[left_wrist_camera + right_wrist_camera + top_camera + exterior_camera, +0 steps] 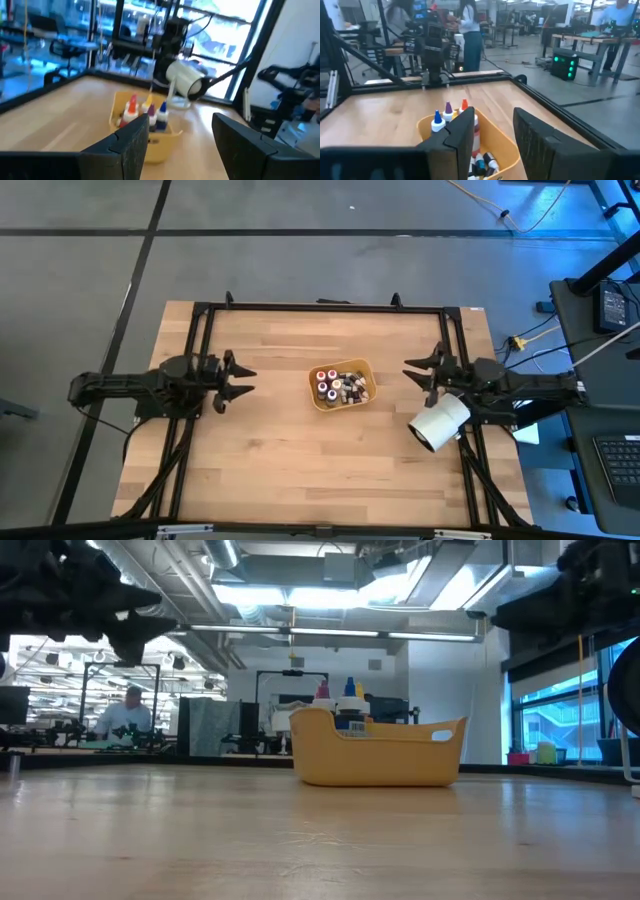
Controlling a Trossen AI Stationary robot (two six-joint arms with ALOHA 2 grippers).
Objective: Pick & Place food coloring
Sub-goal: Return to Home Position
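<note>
The food coloring bottles [338, 385] stand and lie together inside a yellow-orange tray [362, 366] near the middle of the wooden table. Their caps are red, white, blue and dark [145, 112] [445, 114]. My left gripper [250, 380] hovers above the table to the left of the tray, level, pointing at it, its fingers open [180, 145] with nothing between them. My right gripper [408, 374] hovers to the right of the tray, also level and pointing at it, open [495, 142] and holding nothing. Both stand well clear of the tray.
A big white cylinder [438, 422] lies by the right arm near the table's right edge. A black metal frame [320, 307] runs around the tabletop. Bare wood lies on the near and far sides of the tray [380, 755]. People and desks show in the room beyond.
</note>
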